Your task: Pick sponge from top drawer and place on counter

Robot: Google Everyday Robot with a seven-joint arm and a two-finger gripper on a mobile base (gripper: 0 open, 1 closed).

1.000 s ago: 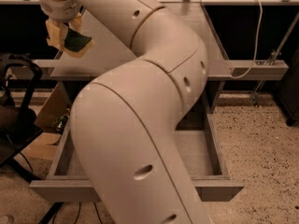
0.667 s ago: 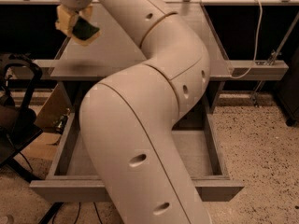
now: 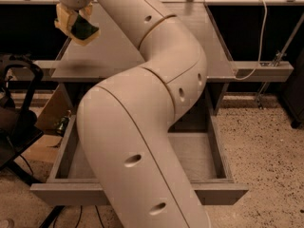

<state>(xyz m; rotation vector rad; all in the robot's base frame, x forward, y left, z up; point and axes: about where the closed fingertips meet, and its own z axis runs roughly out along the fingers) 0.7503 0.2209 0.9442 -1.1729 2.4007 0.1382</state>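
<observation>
My gripper (image 3: 76, 19) is at the upper left of the camera view, over the left part of the grey counter (image 3: 109, 51). It is shut on the sponge (image 3: 84, 31), whose dark green top and yellow-tan base show tilted between the fingers, held above the counter surface. The top drawer (image 3: 216, 165) stands pulled open below the counter, its front panel toward the camera. My large white arm (image 3: 142, 127) crosses the middle of the view and hides most of the drawer's inside.
A white cable (image 3: 259, 37) hangs over the counter's right side by a metal rail. A dark chair or stand (image 3: 16, 122) and a cardboard box (image 3: 47, 127) sit left of the cabinet. Speckled floor lies to the right.
The gripper with the sponge has moved up and to the right, further over the counter. The arm's elbow has shifted slightly left.
</observation>
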